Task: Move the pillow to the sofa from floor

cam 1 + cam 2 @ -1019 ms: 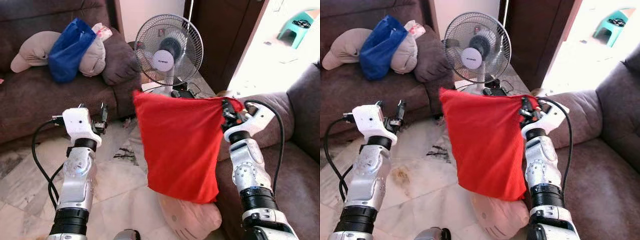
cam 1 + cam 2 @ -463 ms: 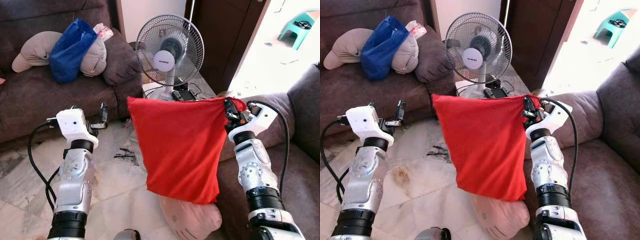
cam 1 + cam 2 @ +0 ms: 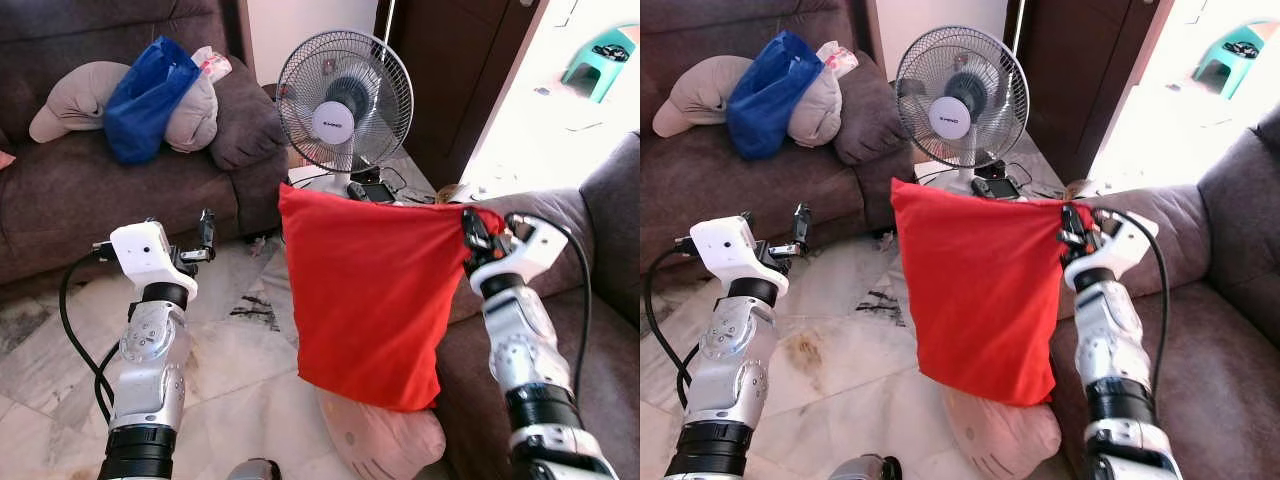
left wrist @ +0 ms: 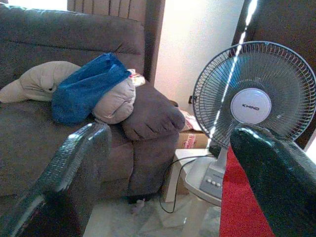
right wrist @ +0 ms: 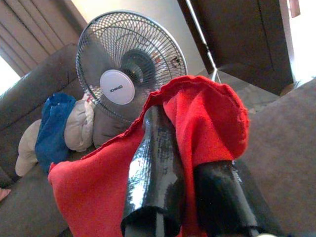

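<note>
We see the red pillow (image 3: 368, 295) hanging in mid-air, off the floor, pinched at its upper corner by the right gripper (image 3: 470, 226); the jaws are closed tight on a bunch of red fabric, which the right wrist view shows wrapped around one black finger (image 5: 155, 168). The pillow hangs slack below that corner, its lower edge just above a pale pink cushion (image 3: 385, 440) lying on the marble floor (image 3: 230, 360). To the robot's right, directly beside the right arm, is the brown sofa (image 3: 590, 340), its armrest (image 3: 545, 215) close behind the gripper. The pillow is not on that sofa; it hangs just left of the armrest, over the floor. The left gripper (image 3: 205, 235) is raised at about chest height, well apart from the pillow, jaws spread wide and holding nothing; the left wrist view shows the two fingers (image 4: 74, 168) far apart. Behind the pillow stands a table fan (image 3: 343, 100). A second brown sofa (image 3: 90, 190) sits at far left, carrying a beige pillow (image 3: 75, 95), a blue bag (image 3: 145, 95) and a dark cushion (image 3: 245, 125). A dark wooden door (image 3: 455, 70) stands beyond the fan.
</note>
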